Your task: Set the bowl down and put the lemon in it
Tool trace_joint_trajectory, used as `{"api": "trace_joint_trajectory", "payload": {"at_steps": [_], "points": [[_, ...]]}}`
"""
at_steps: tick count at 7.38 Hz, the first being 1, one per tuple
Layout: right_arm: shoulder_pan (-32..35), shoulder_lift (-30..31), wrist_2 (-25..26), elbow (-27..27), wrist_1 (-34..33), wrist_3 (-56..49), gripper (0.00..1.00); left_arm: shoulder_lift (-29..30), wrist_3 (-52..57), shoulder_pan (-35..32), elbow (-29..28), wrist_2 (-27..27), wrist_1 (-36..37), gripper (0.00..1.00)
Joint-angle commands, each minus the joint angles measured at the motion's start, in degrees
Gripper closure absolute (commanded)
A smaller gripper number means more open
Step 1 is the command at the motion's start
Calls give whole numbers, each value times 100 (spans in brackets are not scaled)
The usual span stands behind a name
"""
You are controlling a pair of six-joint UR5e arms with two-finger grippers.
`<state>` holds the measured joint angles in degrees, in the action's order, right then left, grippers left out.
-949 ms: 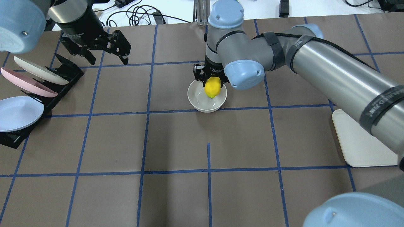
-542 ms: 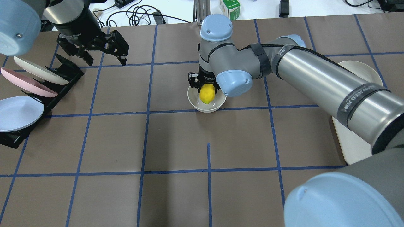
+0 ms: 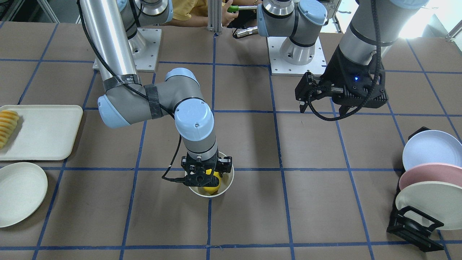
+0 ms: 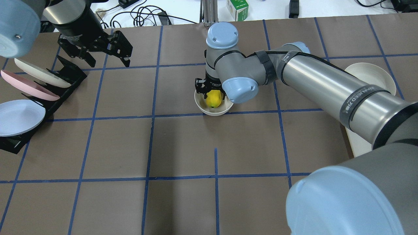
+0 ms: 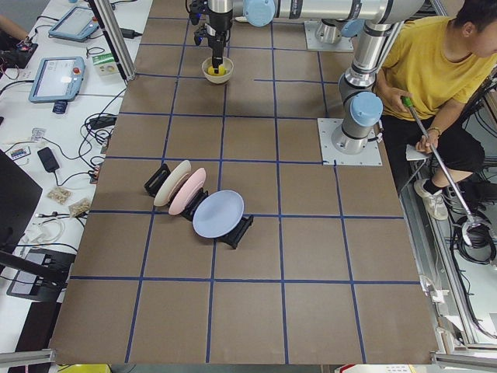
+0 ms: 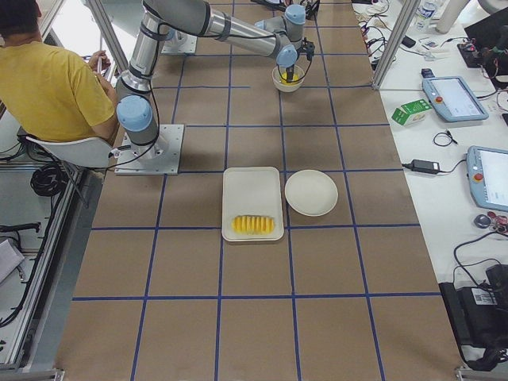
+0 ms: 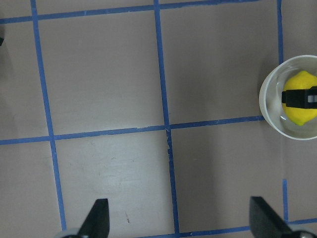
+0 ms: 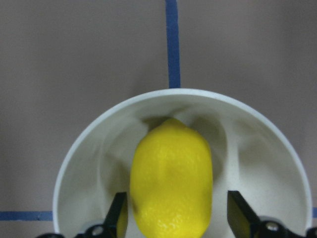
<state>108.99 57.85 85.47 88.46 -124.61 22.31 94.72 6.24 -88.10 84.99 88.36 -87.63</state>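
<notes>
The off-white bowl (image 4: 212,112) stands on the brown table near its middle, also in the front view (image 3: 228,180). The yellow lemon (image 4: 213,99) lies inside it, one pointed end toward the far wall in the right wrist view (image 8: 171,183). My right gripper (image 4: 212,94) reaches down into the bowl (image 8: 89,148). Its fingers straddle the lemon, with a gap showing at one finger (image 8: 237,213), so it stands open. My left gripper (image 4: 109,63) hovers open and empty at the far left. Its wrist view shows the bowl (image 7: 270,106) and lemon (image 7: 299,84) at the right edge.
A black rack (image 4: 70,70) with cream, pink and blue plates stands at the left edge. A cream tray (image 3: 43,133) with sliced yellow food (image 3: 7,126) and a flat white plate (image 3: 18,191) lie on my right side. A person in yellow sits behind the robot (image 5: 435,70).
My right gripper has lowered the lemon into the bowl and its fingers have parted from it. The left gripper has stayed in place.
</notes>
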Motion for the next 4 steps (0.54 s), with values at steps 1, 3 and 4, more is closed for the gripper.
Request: {"api": "trace_joint_trajectory", "payload": {"at_steps": [1,3,4], "points": [[-79,269,275,-40,190,-51,0,3,0,4,0,-3,0,0],[-621,1102,531,-40,1380,-872,0,3,0,4,9,-3,0,0],[-1086,1637,523,-48,2135,-1400,0,-6,0,4,9,6,0,0]]}}
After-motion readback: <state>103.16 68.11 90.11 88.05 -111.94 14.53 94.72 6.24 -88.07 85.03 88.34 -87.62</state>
